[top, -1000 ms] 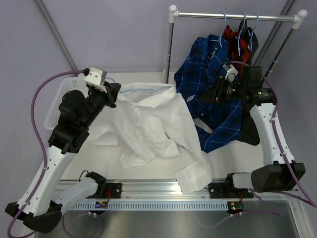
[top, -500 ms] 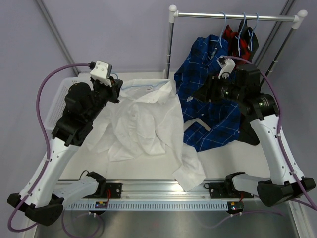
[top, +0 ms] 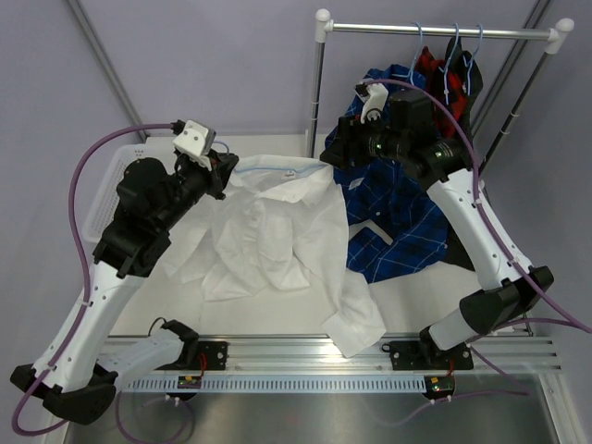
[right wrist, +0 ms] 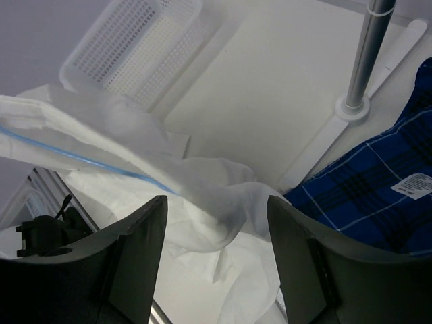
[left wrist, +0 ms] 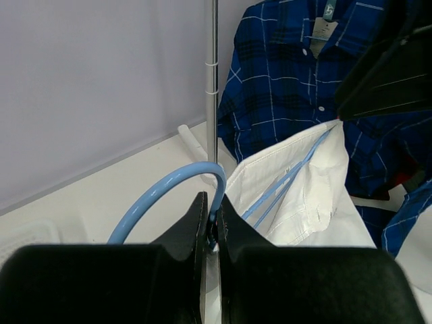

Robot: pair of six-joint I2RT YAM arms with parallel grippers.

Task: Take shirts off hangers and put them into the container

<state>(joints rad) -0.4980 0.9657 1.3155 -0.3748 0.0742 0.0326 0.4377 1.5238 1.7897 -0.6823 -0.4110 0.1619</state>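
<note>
1. Your left claw (left wrist: pixel 211 226) is pinched shut on the hook of the light-blue hanger (left wrist: pixel 169 192), holding it up over the table (right wrist: pixel 270 94).
2. The white shirt (top: pixel 277 231) is on that hanger, with its body and sleeves spilled across the table.
3. The hanger's long axis runs sideways from your left claw toward your right claw (right wrist: pixel 216 209), which stands wide and empty just above the far shoulder.
4. Your right arm is nearer that shoulder, so it should probably take the cloth there. The container (right wrist: pixel 138 47) lies on the left, behind the left arm.
</note>
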